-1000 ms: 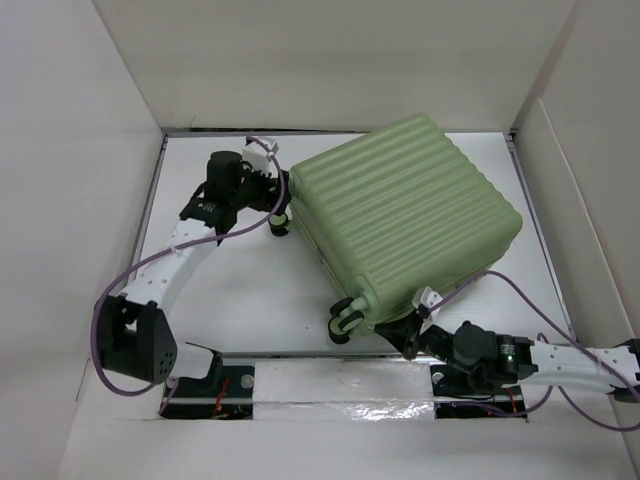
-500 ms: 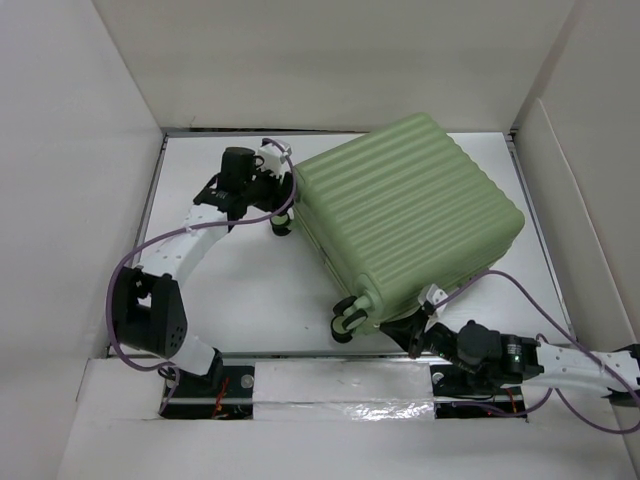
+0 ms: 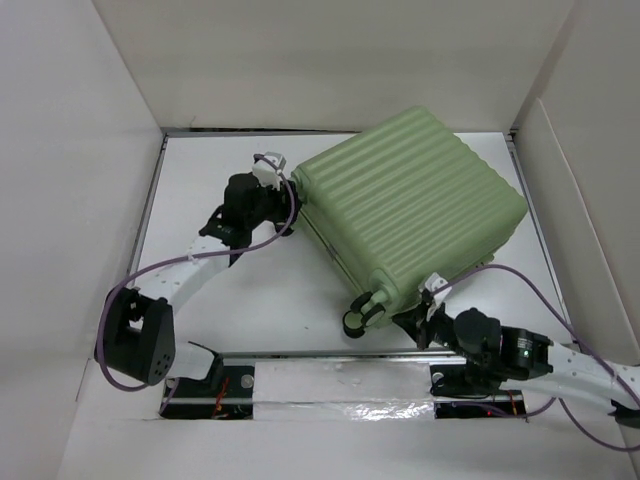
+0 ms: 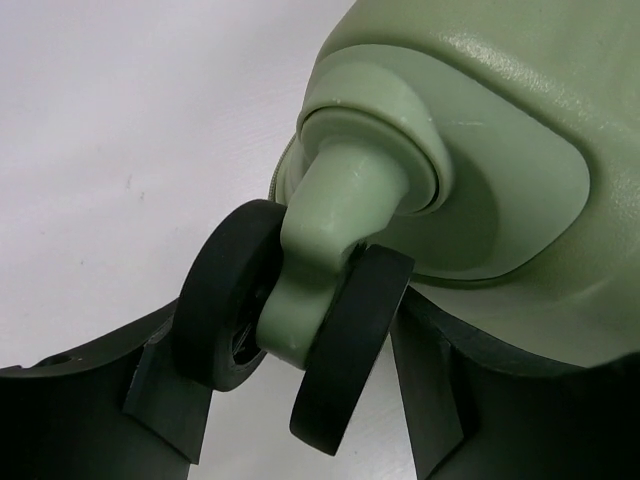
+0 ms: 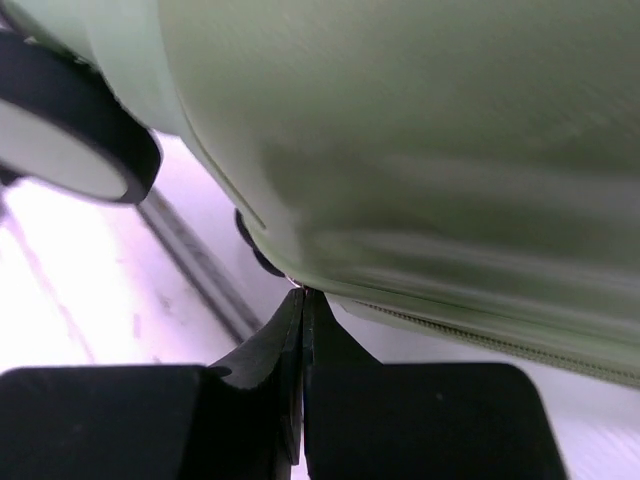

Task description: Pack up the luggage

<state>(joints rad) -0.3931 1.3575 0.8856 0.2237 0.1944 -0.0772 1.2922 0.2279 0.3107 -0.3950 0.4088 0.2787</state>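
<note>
**Luggage flat and closed; 1 caster gripped, 1 gripper clenched at the near edge**

Nearest the arm bases: the right gripper [image 5: 302, 300] sits at the near edge of the luggage [image 3: 410, 215], just right of its near caster [image 3: 357, 318]. The 2 fingers are pressed tight together with nothing between them. Their tip touches the lower edge of the shell, beside the zip seam. In the right wrist view that caster's black wheel shows up and to the left of the fingers, apart from them.

Luggage: pale green, lid closed, lying flat on the white table [image 3: 260, 290] with its ribbed shell up. It is turned at an angle, so 1 corner points toward the bases. It lies between the 2 grippers.

Far-left corner of the luggage: the left gripper [image 4: 295, 400] grasps the corner caster [image 4: 320, 240]. Its 2 black wheels on a green fork sit between the fingers [image 4: 160, 395], with 1 finger against the outer face of each wheel. The left arm reaches this corner from the luggage's left side.

Beyond the luggage: plain white wall panels [image 3: 330, 60] stand behind its far edge.
</note>
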